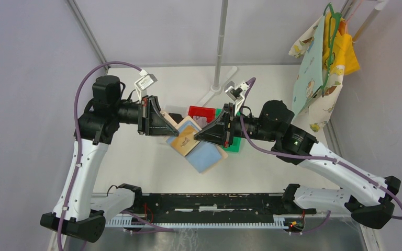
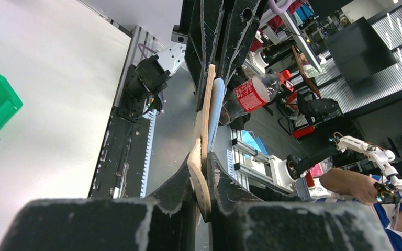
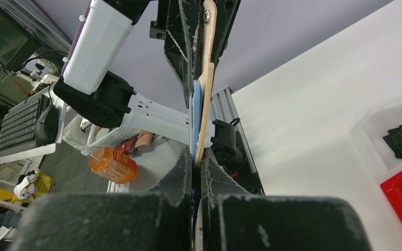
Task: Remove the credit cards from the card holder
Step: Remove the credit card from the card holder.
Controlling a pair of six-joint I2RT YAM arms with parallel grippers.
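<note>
The card holder (image 1: 204, 156) is held open in the air between my two grippers, its tan cover and light blue inner pockets facing up. A gold-tan rectangle (image 1: 185, 140) lies on its upper face; I cannot tell whether it is a credit card or a wallet panel. My left gripper (image 1: 163, 125) is shut on the tan flap at the left end. My right gripper (image 1: 201, 137) is shut on the right side. In the left wrist view the card holder (image 2: 208, 99) shows edge-on in the left gripper (image 2: 201, 157). The right wrist view shows the card holder's (image 3: 204, 94) tan and blue layers edge-on in the right gripper (image 3: 196, 157).
A red bin (image 1: 201, 112) and a green bin (image 1: 235, 140) sit on the table just behind the grippers. A pole on a white base (image 1: 217, 86) stands at the back. Patterned cloths (image 1: 319, 68) hang at the far right. A black rail (image 1: 209, 201) runs along the near edge.
</note>
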